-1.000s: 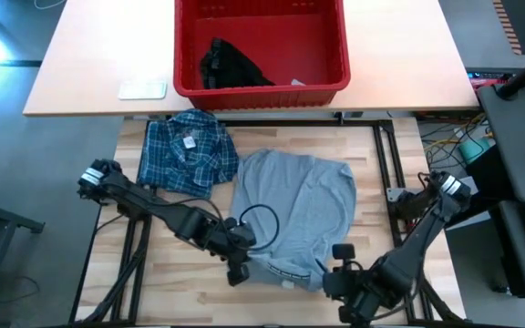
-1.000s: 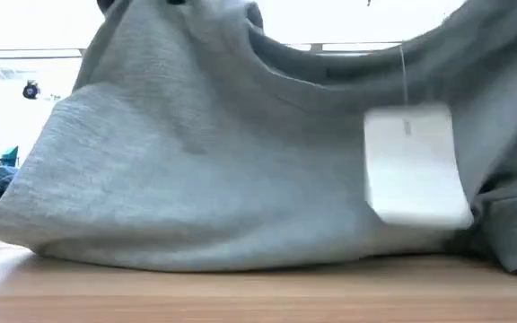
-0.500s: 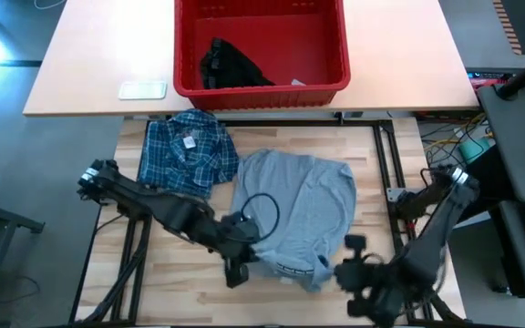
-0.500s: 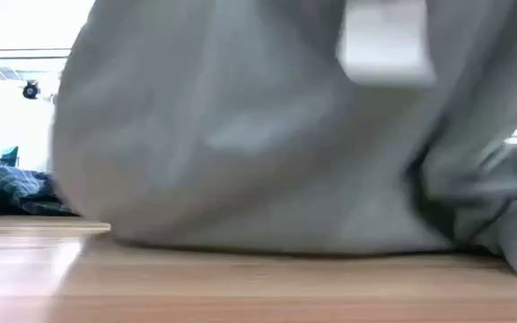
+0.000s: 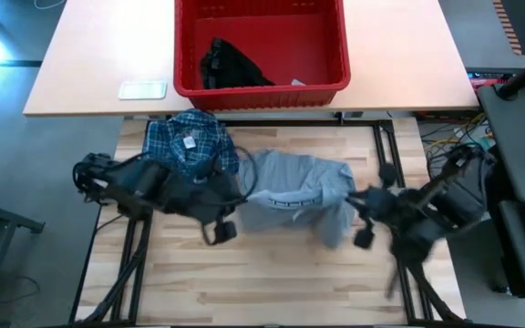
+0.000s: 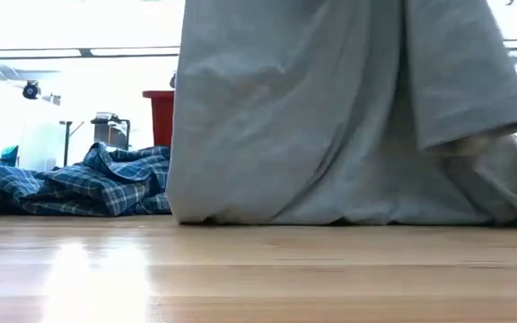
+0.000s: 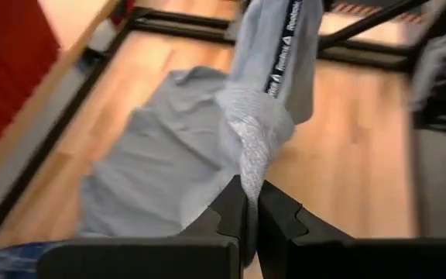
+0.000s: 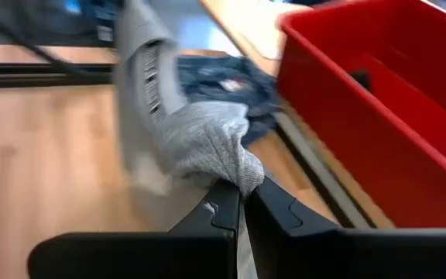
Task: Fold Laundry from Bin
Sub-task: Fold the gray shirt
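Clearly the left gripper (image 7: 251, 203) pinches one corner of the grey T-shirt (image 5: 292, 187) beside the plaid shirt (image 5: 188, 146); the right gripper (image 8: 242, 200) clamps the other. Folding well likely needs both corners level, lowered evenly toward the red bin (image 5: 326, 87).

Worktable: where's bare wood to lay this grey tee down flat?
The near strip of the worktable, in front of the lifted grey T-shirt, is bare across its width. The far edge is crowded: plaid shirt far left, beside the tee, and red bin just behind.
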`<state>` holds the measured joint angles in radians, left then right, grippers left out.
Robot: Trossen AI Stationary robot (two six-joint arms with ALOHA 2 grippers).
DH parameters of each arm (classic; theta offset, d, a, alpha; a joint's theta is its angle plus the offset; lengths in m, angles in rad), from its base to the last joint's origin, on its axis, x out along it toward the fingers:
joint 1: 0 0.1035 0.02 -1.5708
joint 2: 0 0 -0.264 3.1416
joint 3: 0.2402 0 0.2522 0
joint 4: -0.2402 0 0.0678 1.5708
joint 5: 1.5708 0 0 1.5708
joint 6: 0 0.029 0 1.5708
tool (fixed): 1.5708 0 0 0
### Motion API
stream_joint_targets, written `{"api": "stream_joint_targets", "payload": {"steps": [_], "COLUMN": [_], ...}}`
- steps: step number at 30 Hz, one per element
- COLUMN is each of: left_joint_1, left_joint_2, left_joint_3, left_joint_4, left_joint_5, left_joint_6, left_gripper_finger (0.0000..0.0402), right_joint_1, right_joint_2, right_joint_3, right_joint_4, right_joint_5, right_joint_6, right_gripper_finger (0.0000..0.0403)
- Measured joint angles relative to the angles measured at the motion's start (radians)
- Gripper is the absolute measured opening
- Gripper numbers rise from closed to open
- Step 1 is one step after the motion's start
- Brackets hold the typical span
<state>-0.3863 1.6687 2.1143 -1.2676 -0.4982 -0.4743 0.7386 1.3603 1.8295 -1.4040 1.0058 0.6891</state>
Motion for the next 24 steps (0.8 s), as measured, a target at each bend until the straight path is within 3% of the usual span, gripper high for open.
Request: {"api": "stream_joint_targets", "payload": {"steps": [4, 8, 11, 15, 17, 19, 21, 24], "left_joint_1": [0.109, 0.276, 0.410, 0.548, 0.584, 0.591, 0.584, 0.551], "left_joint_2": [0.004, 0.000, 0.000, 0.000, -0.002, -0.051, -0.105, -0.167], "left_joint_3": [-0.054, -0.087, -0.054, 0.125, 0.234, 0.211, 0.169, 0.139], "left_joint_4": [0.013, 0.113, 0.206, 0.231, 0.232, 0.322, 0.354, 0.323], "left_joint_5": [-0.028, -0.011, -0.007, 0.047, 0.083, 0.126, 0.217, 0.367], "left_joint_6": [0.073, 0.261, 0.442, 0.624, 0.676, 0.723, 0.726, 0.643], "left_gripper_finger": [0.0000, 0.0000, 0.0000, 0.0000, 0.0000, 0.0000, 0.0000, 0.0000], "right_joint_1": [-0.151, -0.350, -0.526, -0.693, -0.720, -0.711, -0.671, -0.585], "right_joint_2": [-0.013, -0.024, -0.023, -0.016, -0.016, -0.020, -0.025, -0.038], "right_joint_3": [-0.014, 0.010, 0.051, 0.158, 0.210, 0.257, 0.307, 0.369], "right_joint_4": [0.002, 0.039, 0.185, 0.551, 0.721, 0.822, 0.826, 0.685], "right_joint_5": [0.010, 0.033, 0.046, 0.046, 0.045, 0.021, -0.038, -0.164], "right_joint_6": [-0.033, -0.222, -0.530, -1.077, -1.285, -1.402, -1.403, -1.230], "right_gripper_finger": [0.0009, 0.0009, 0.0009, 0.0009, 0.0009, 0.0009, 0.0009, 0.0009]}}
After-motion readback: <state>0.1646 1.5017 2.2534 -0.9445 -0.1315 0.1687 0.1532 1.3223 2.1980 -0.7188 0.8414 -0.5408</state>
